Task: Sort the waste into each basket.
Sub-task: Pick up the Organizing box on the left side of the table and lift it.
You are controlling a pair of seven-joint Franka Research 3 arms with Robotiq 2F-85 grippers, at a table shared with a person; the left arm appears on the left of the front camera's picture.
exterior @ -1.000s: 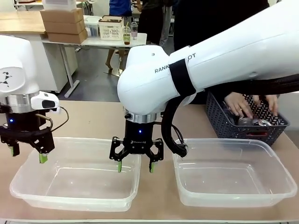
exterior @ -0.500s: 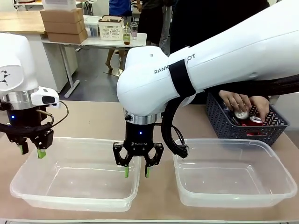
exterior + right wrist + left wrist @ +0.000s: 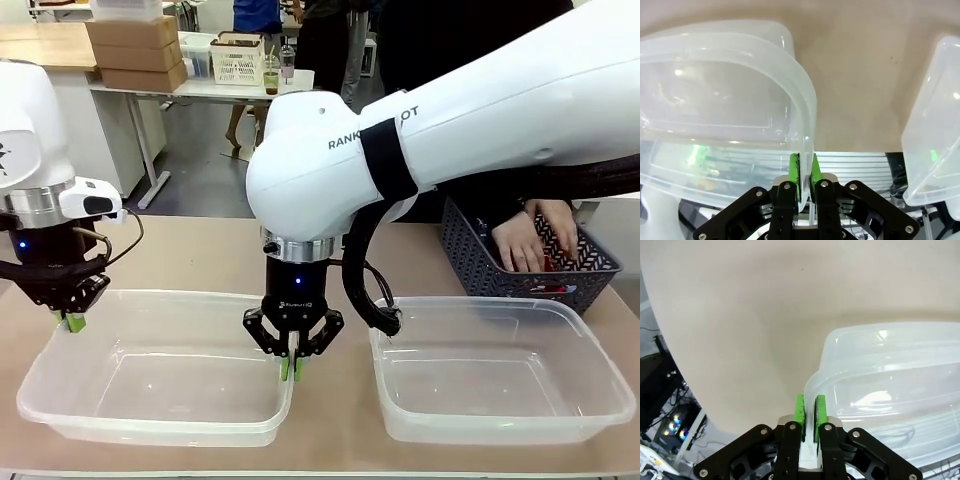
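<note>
Clamping opposite rims of first tub (image 3: 150,432), left gripper (image 3: 70,322) and right gripper (image 3: 290,368), second tub (image 3: 490,430) untouched beside.

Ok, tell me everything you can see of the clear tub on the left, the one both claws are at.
The left tub is clear, colourless plastic, rectangular with rounded corners and a lipped rim, upright and with nothing in it. It stands on the tan table, apart from the second tub on its right. The left claw is shut on the rim near its far left corner; the right claw is shut on the rim of its right wall.
</note>
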